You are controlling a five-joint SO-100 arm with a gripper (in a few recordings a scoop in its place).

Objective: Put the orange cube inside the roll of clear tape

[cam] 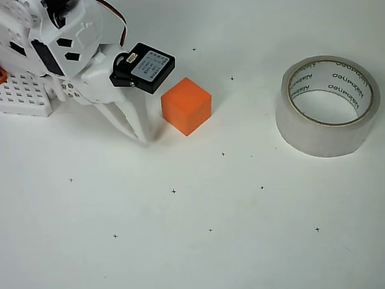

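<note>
Highest toward the overhead camera is the white plastic robot arm in the upper left of the frame, its black servo block riding above the jaws (137,129). Those white tapered fingers point down to the white matte surface (198,253), tips close together and grasping nothing, though whether a slit remains between them I cannot tell. Just right of them, near but apart, sits the small bright orange solid cube (186,105), turned so a corner faces the lower edge. Well apart, at the right of the frame, lies the wide glossy ring of clear tape with a white lettered core (328,105), flat, hole up.

The step in hand looks like the approach to grasp. To do it well, I judge the jaws should spread wide, straddle two flat opposite faces rather than corners, and close low on the cube. A white perforated block (24,96) at the left edge stays out of this.
</note>
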